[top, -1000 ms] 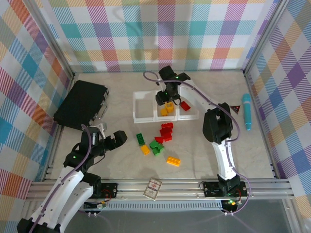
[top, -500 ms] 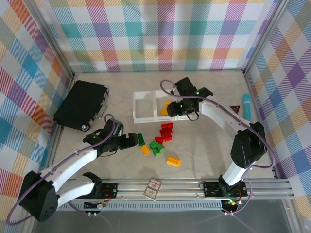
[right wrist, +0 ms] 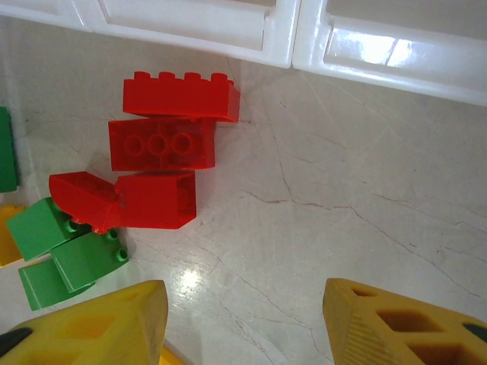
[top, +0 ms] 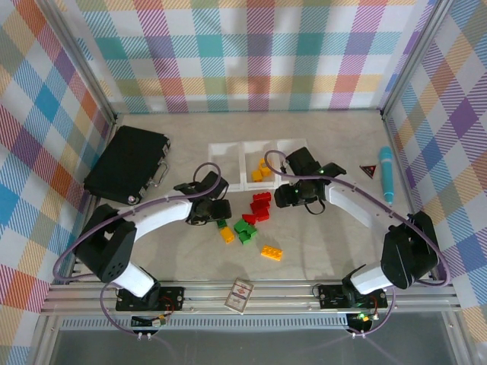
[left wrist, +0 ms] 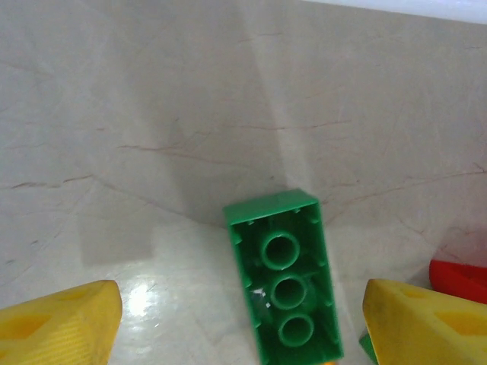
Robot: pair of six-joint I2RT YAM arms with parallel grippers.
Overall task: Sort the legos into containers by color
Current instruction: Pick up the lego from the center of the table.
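My left claw hangs wide open straight over the green lego, which lies underside-up on the counter, long axis crosswise to the closing line. My right claw, open too, hovers near the red legos.

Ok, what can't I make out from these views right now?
Right container: top view, interior largely under the right arm.
Green lego: left wrist view, near end cut off by the bottom edge.
Containers: right wrist view, insides cut off by the top edge.
Card: top view, print too small.
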